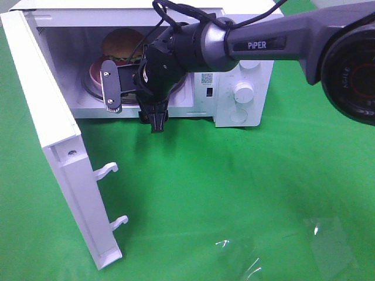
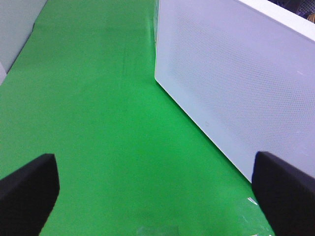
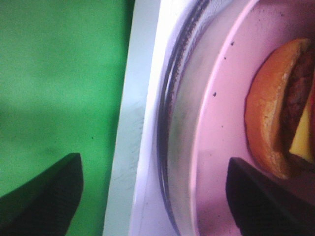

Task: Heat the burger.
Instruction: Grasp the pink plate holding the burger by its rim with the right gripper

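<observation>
Where the green cloth (image 1: 234,193) is closest to the high camera, a bit of clear plastic (image 1: 328,240) lies flat on it. Next comes the white microwave door (image 1: 64,152), swung wide open on the left. Farther back, the right arm (image 1: 263,41) reaches across to the mouth of the microwave (image 1: 240,76). Its right gripper (image 1: 132,96) hangs at the opening, with its jaws apart and nothing between them. Just past it, inside the oven, the burger (image 1: 123,44) sits on a pink plate (image 1: 95,71) on the glass tray (image 3: 170,123). The left gripper (image 2: 157,196) shows only in its own wrist view, low over the cloth beside a white dotted wall (image 2: 236,83), jaws wide apart and holding nothing.
</observation>
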Action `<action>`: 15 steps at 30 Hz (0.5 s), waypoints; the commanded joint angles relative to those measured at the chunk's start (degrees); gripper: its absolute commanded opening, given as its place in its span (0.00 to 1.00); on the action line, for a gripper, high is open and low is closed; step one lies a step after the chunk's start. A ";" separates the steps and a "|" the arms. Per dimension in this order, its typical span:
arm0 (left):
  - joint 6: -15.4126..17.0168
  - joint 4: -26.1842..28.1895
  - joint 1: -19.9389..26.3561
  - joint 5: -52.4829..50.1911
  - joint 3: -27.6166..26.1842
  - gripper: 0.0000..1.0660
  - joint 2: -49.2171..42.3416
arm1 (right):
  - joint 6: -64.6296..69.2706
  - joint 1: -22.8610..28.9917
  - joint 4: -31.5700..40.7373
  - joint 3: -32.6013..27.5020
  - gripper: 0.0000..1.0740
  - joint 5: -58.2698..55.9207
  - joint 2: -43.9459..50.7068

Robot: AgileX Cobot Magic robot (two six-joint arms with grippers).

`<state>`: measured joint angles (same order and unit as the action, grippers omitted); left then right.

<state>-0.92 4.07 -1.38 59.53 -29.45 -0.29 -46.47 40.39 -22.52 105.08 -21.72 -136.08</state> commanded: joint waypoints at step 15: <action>0.06 0.34 0.17 -0.34 0.23 0.94 -1.03 | -0.29 -0.52 0.29 0.46 0.51 0.34 -0.86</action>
<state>-0.92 4.07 -1.38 59.53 -29.45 -0.29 -46.47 40.05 -22.35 105.25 -21.20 -136.94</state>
